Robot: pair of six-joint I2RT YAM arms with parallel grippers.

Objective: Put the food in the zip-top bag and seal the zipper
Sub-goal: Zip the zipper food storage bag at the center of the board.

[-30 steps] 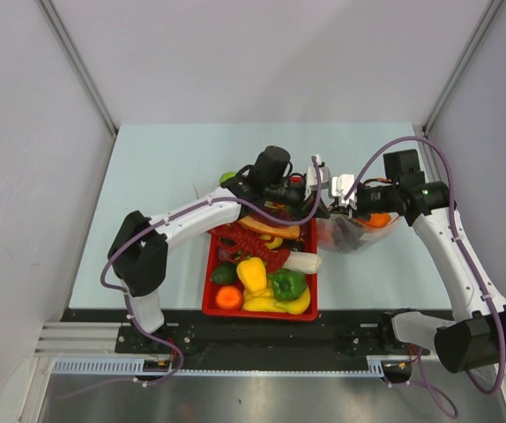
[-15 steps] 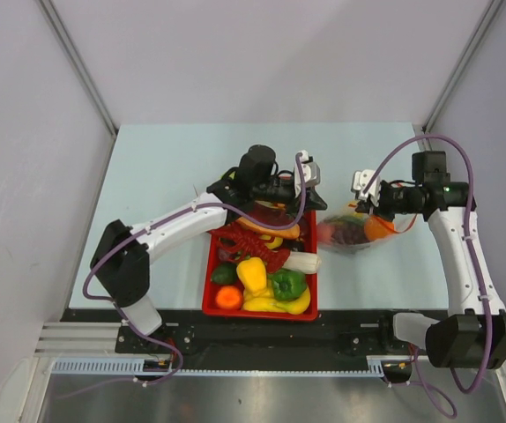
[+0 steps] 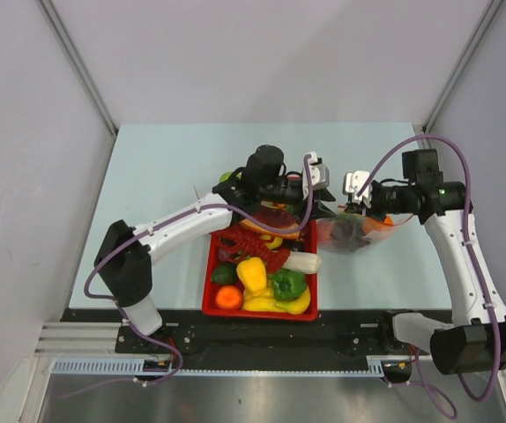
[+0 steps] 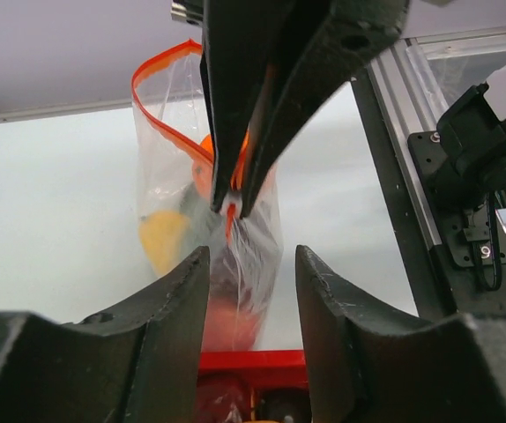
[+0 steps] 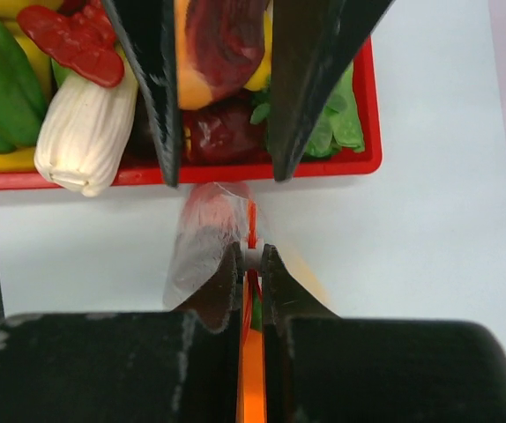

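The clear zip-top bag (image 3: 346, 233) lies right of the red tray (image 3: 207, 291), with food inside: a yellow lemon (image 4: 165, 238), an orange (image 4: 203, 173) and a pink piece (image 4: 226, 319). My right gripper (image 3: 359, 210) is shut on the orange-red zipper (image 5: 251, 220) at its white slider, as the right wrist view (image 5: 250, 253) shows. My left gripper (image 3: 328, 204) is open and empty. The bag's near end sits just beyond its tips (image 4: 251, 251), not touching. The bag's mouth strip (image 4: 160, 79) curves away behind the right fingers (image 4: 235, 132).
The tray holds a red toy lobster (image 3: 249, 242), a yellow pepper (image 3: 251, 273), a green pepper (image 3: 288, 284), a white vegetable (image 3: 299, 263) and an orange piece (image 3: 228, 298). Grey walls enclose the table on three sides.
My left gripper has swung back right toward the bag after pulling away. My right gripper has shifted slightly left, still gripping the zipper. The bag has moved little.
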